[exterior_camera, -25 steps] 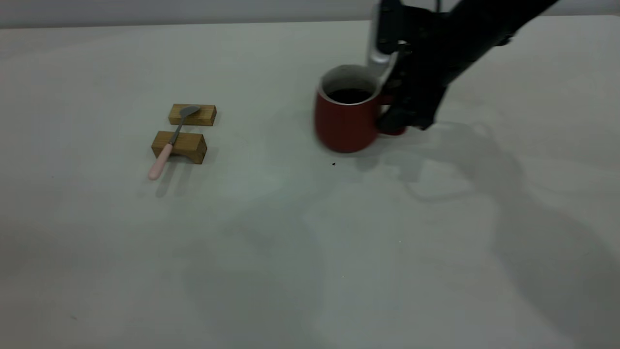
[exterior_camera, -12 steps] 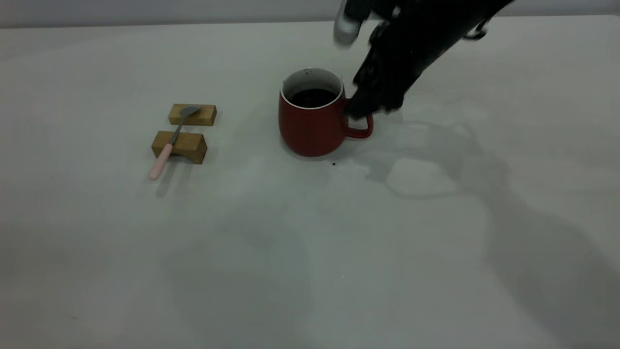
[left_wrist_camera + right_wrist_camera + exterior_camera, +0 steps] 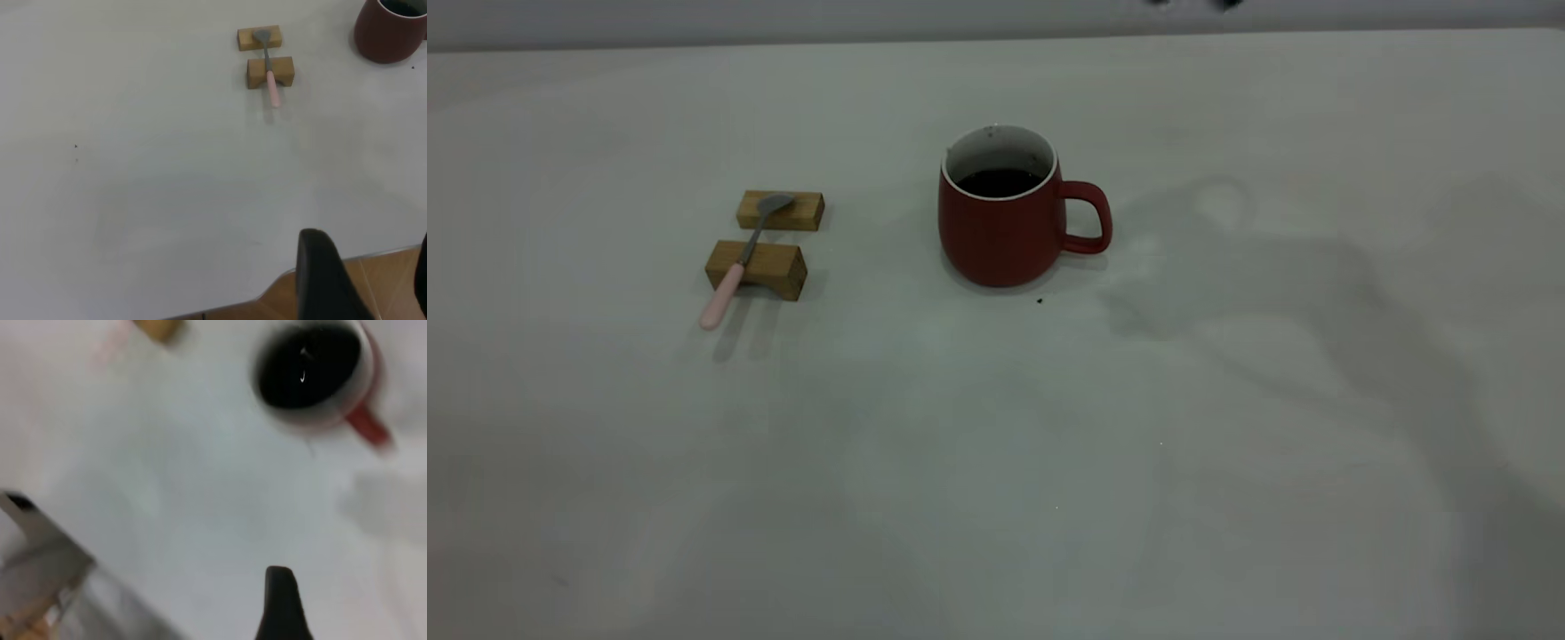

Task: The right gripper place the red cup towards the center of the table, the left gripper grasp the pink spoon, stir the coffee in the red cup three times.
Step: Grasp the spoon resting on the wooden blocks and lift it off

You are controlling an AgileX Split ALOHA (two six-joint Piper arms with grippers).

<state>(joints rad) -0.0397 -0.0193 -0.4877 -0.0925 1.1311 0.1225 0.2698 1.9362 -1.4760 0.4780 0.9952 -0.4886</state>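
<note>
Presently: red cup (image 3: 1000, 227) upright mid-bench (image 3: 996, 498), coffee (image 3: 1000, 181) inside, handle rightward. Pink spoon (image 3: 740, 258) lies left, across two wooden blocks (image 3: 769, 240). Left gripper (image 3: 363, 280) near the bench's edge, fingers apart, empty; right gripper (image 3: 283, 603) raised above the cup, fingers wide open. Risk: the slim spoon slipping off the blocks at pickup.

An off-white tabletop (image 3: 996, 462) carries a red cup (image 3: 1003, 231) of dark coffee (image 3: 1000, 182) near its middle, handle turned toward the right arm's side. Well apart, toward the left arm's side, two small wooden blocks (image 3: 758, 267) support a pink spoon (image 3: 734, 271). A tiny dark speck (image 3: 1040, 300) lies just beside the cup.
</note>
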